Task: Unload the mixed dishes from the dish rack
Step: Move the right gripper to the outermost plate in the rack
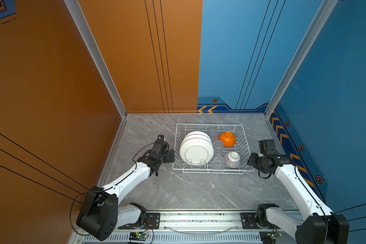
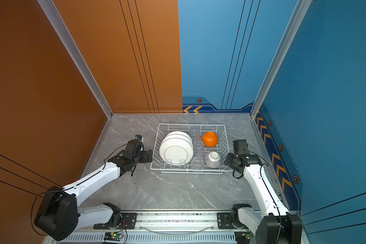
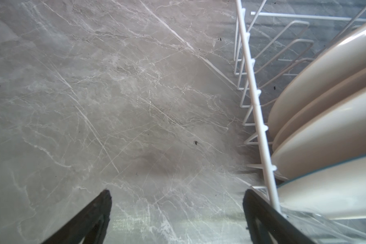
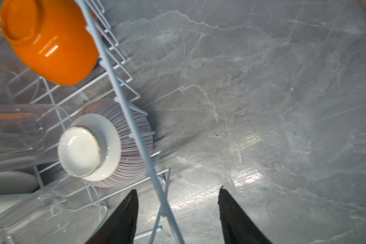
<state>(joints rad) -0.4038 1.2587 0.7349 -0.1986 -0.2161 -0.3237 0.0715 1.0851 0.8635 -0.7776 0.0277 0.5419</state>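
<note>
Right wrist view: the right tool [image 4: 178, 189] has its jaws apart, less widely than the left's, and holds nothing. The top rim wire of the dish rack [image 4: 123, 99] runs through the gap between them and, as far as can be seen, touches neither finger. Left wrist view: the left tool [image 3: 177, 190] is spread wide and empty above bare counter [image 3: 114, 105], with one finger just beside the outside of the rack's rim. In both top views the rack sits toward the back of the counter, right of centre. The left tool is at its left wall and the right tool at its right wall, near the front corner. Contents noted in a top view: the plates [image 1: 195, 147] stand on edge in the left half, leaning together with their white backs to the camera. Three clear tumblers [image 1: 218, 146] lie in a line down the middle. The orange bowl [image 1: 227, 138] is upturned at the back right. The striped bowl [image 1: 232, 159] is tilted foot-up at the front right, just inside the rim from the right tool. No dish stands on the counter outside the rack. Finding: unloading is judged not to have begun, and every plate, tumbler and bowl is left to lift out. The striped bowl lies nearest the right tool and the plates nearest the left.
</note>
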